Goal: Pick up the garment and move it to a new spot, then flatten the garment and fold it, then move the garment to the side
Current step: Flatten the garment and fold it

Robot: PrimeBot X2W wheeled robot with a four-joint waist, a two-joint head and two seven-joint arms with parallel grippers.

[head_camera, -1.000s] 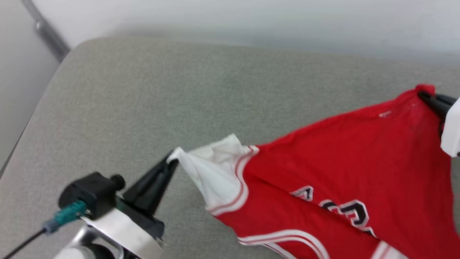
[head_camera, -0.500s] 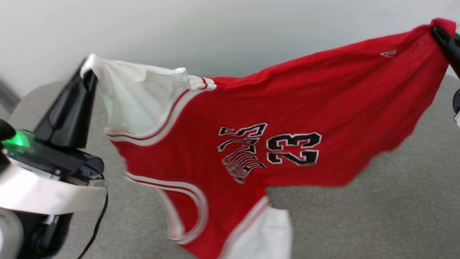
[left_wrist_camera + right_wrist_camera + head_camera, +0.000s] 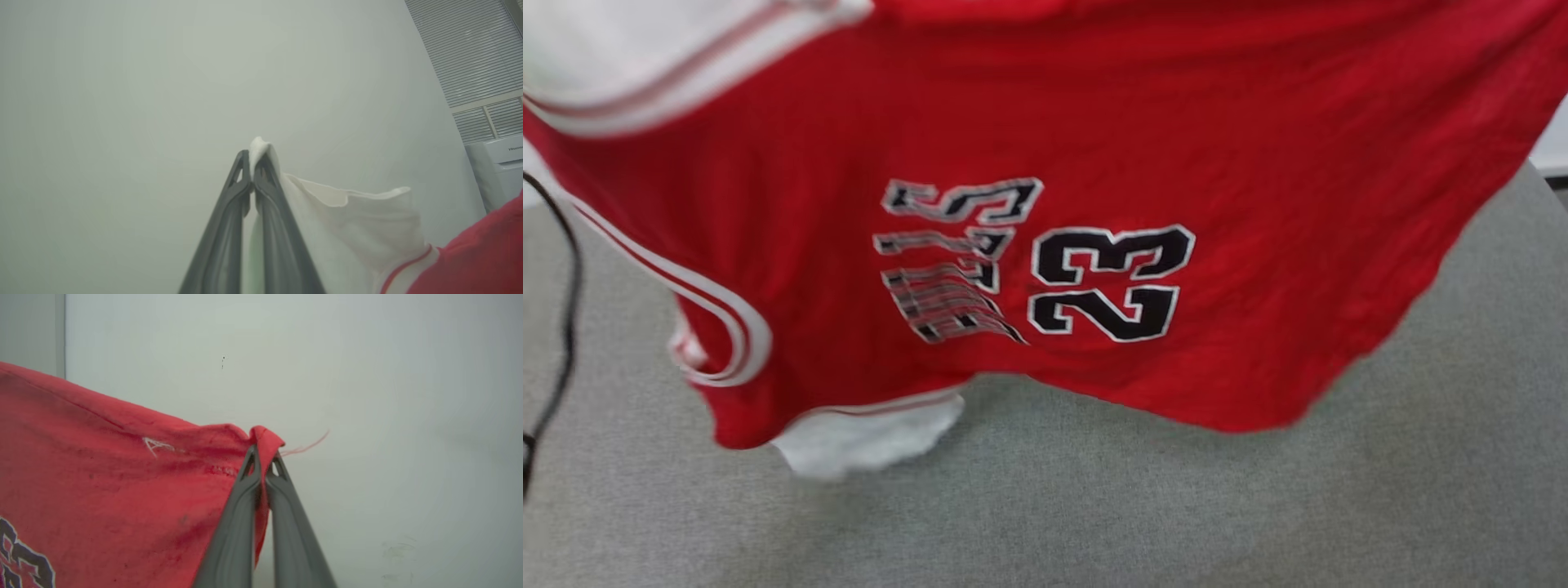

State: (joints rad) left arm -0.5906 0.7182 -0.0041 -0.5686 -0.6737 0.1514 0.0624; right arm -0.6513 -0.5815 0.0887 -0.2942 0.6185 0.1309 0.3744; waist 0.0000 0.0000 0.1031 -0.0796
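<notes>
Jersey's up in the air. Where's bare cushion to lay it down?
The grey cushion is bare below the garment's hanging hem and at the right beyond its slanted edge. The left is tighter: a white sleeve dangles low there, and a black cable hangs at the edge.

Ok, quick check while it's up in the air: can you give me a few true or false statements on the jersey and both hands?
1. The left hand is shut on the tip of the garment's white sleeve. True.
2. The right hand is open and holds nothing. False: it is shut on a red edge of the garment.
3. The garment lies flat and folded on the grey surface. False: it hangs spread out and unfolded in front of the head camera.
4. The "23" lettering faces the head camera. True.
</notes>
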